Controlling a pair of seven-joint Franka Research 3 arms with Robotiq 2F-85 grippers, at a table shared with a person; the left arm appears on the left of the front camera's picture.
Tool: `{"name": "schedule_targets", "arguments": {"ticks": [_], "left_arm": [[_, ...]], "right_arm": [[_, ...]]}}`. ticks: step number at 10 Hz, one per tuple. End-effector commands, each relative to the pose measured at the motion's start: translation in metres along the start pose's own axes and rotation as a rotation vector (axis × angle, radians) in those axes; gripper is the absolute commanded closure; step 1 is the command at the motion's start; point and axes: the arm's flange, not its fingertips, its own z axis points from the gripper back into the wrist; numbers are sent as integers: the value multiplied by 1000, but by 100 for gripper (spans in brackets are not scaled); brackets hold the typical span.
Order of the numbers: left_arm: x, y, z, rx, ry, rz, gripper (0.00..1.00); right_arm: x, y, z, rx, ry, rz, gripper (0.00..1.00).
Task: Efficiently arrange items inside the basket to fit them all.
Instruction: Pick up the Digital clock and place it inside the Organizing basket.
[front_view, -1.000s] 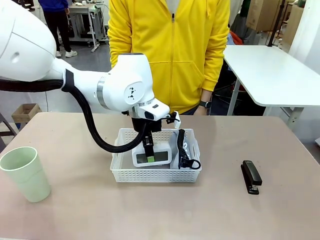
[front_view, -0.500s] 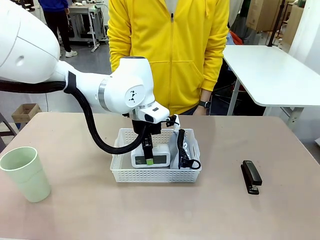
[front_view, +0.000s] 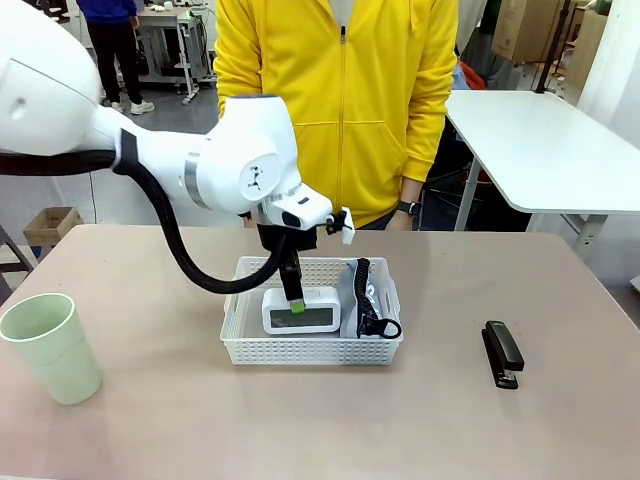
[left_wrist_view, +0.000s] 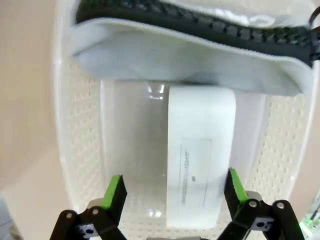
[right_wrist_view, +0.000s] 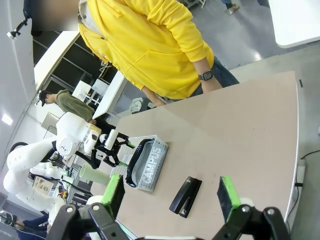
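Basket (front_view: 310, 351): sits mid-table, long side facing the robot. 2 of the 4 items are inside, 2 are out.

Pouch (front_view: 366, 298): stands on its long edge against the basket's right end wall, zip and black strap uppermost. Set on edge like this it takes a narrow strip of floor, not half of it, which is likely the reason for the pose.

Screen device (front_view: 318, 316): upright on edge, screen toward the robot, in the middle of the basket with one end up against the pouch. In the left wrist view, bare floor shows on both long sides of it, more on one side. That gap looks like the room kept for what is left.

Left gripper (front_view: 294, 303): points straight down just above the device, green pads spread wide to either side of its top edge and touching nothing. It holds nothing; I judge the device is standing by itself, released.

Stapler (front_view: 502, 354): lies flat on the table (front_view: 450, 420), well apart from the basket to the right. Slim, so it should slot beside the device.

Cup (front_view: 48, 346): upright, mouth up, near the table's left edge. It is the bulkiest piece and will probably need the open left end.

Right gripper (right_wrist_view: 171, 192): parked high and far off to the side, fingers apart, empty.

Person (front_view: 340, 100): stands at the far side, hands off the table.
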Motion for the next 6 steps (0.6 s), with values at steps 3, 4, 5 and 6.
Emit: {"name": "schedule_targets", "arguments": {"ticks": [3, 4, 5, 6], "left_arm": [[-84, -39, 119, 165, -175, 131, 0], [-113, -48, 140, 142, -217, 203, 0], [-152, -61, 161, 132, -277, 301, 0], [-194, -76, 180, 88, -374, 369, 0]], "right_arm": [[2, -1, -1, 16, -24, 25, 0], [2, -1, -1, 16, -24, 25, 0], [2, -1, -1, 16, -24, 25, 0], [2, -1, -1, 16, -24, 25, 0]]}}
